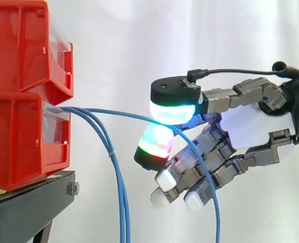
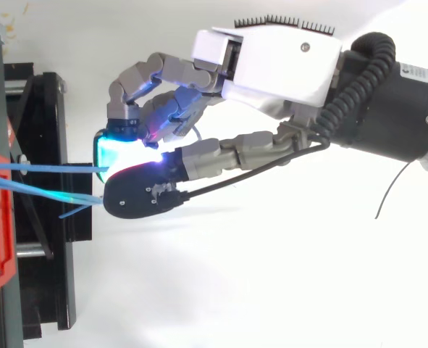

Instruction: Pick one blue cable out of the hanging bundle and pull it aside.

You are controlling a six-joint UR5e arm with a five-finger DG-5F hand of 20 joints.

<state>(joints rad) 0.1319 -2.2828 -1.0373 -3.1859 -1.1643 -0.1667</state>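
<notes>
Several thin blue cables come out of the lower red bin (image 1: 23, 136). The hanging bundle (image 1: 120, 197) drops down just right of the bins. One blue cable (image 1: 125, 113) arcs away from it to the right, reaches my hand (image 1: 255, 124) and then falls past the curled fingers. My hand is level with the lower bin, to its right. It is shut on this cable, which is pinched between a cyan-glowing pad above and a red-green pad below. In the top view my hand (image 2: 271, 61) meets the blue cables (image 2: 40, 167) at its glowing pads.
Two red bins (image 1: 23, 50) are stacked on a black stand (image 1: 30, 202) at the left, before a white curtain. From above, the black stand (image 2: 47, 130) lies at the left edge. Open room lies right of and below the bins.
</notes>
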